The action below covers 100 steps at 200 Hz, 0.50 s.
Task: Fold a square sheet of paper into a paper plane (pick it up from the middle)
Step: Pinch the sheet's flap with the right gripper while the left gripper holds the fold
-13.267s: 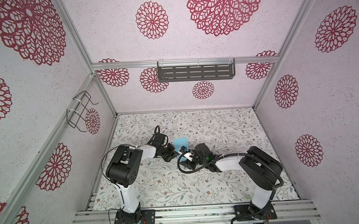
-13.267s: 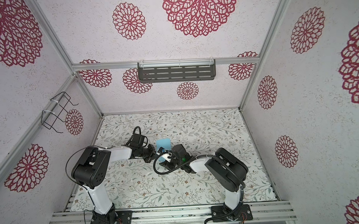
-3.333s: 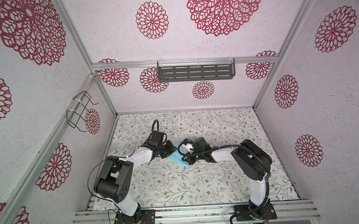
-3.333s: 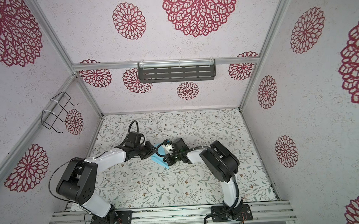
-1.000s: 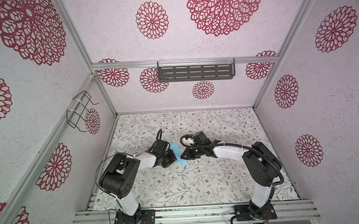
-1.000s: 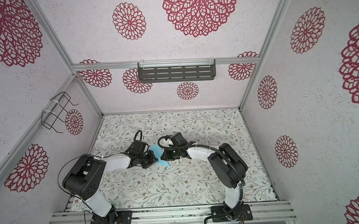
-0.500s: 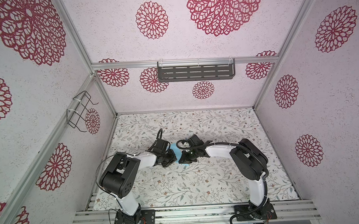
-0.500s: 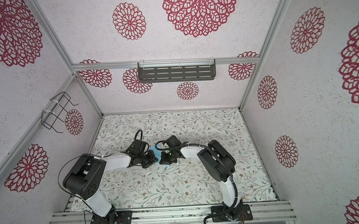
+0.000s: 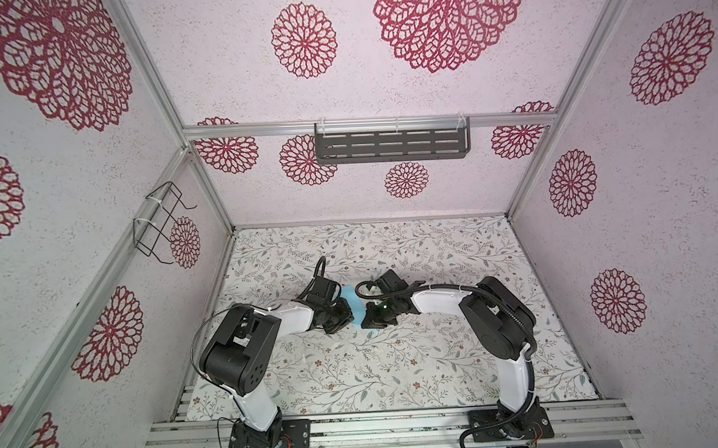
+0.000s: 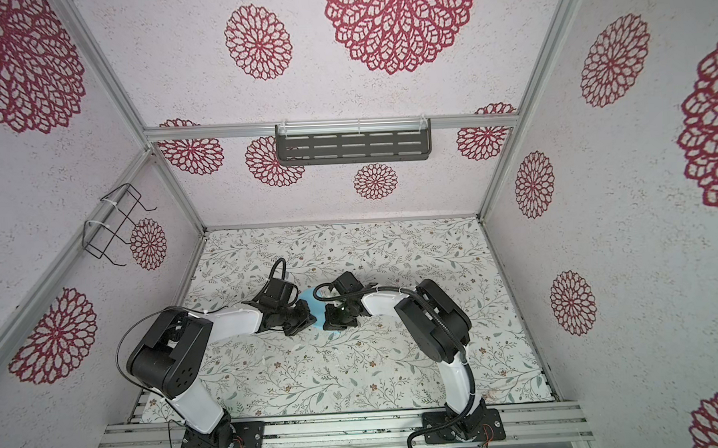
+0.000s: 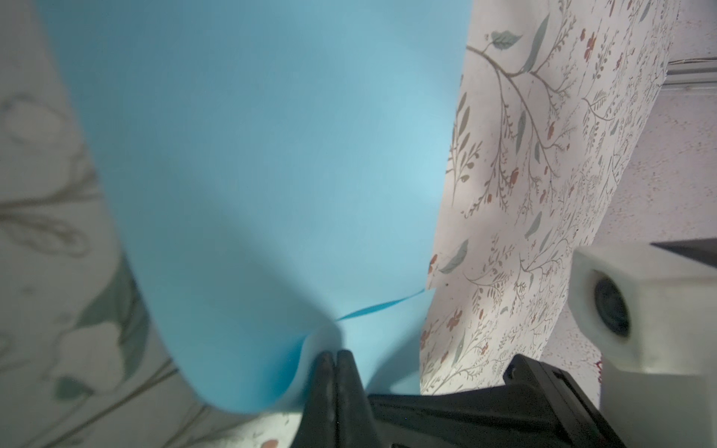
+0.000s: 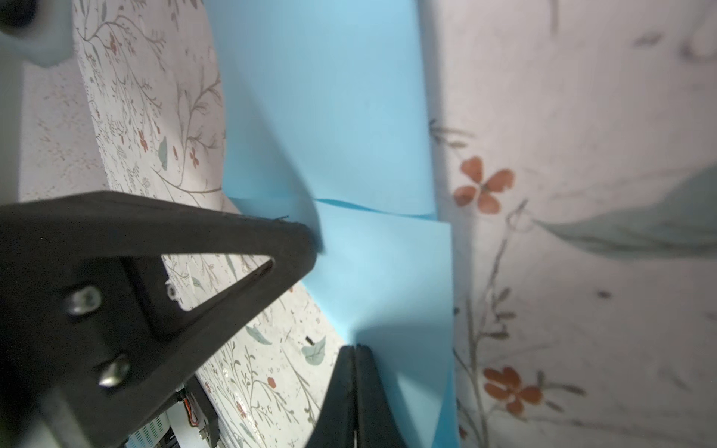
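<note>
1. The left jaws and the right jaws are each clamped shut on the square sheet of paper (image 11: 252,155) from opposite sides, probably to bow it so one half lays over the other (a flap edge already shows).
2. The sheet sits midway on the surface (image 9: 355,358), directly between them.

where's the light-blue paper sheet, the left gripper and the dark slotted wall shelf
light-blue paper sheet (image 11: 271,155): left wrist view, flat middle
left gripper (image 11: 334,355): left wrist view, between shut fingertips
dark slotted wall shelf (image 9: 391,138): a top view, panel centre
</note>
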Motion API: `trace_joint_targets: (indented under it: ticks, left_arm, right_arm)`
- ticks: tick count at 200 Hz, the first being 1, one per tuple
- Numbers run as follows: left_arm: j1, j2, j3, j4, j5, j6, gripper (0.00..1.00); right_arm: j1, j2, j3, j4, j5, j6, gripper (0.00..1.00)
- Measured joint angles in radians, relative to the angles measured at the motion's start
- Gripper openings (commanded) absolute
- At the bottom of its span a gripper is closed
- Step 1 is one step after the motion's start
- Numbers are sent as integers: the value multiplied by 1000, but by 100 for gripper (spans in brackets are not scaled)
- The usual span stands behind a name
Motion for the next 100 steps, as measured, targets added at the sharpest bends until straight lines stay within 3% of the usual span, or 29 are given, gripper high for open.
trace_joint_targets:
  ticks: [100]
  left_arm:
    - [-6, 8, 28, -51, -18, 25, 0]
  right_arm:
    - [-26, -42, -59, -4, 0, -8, 10]
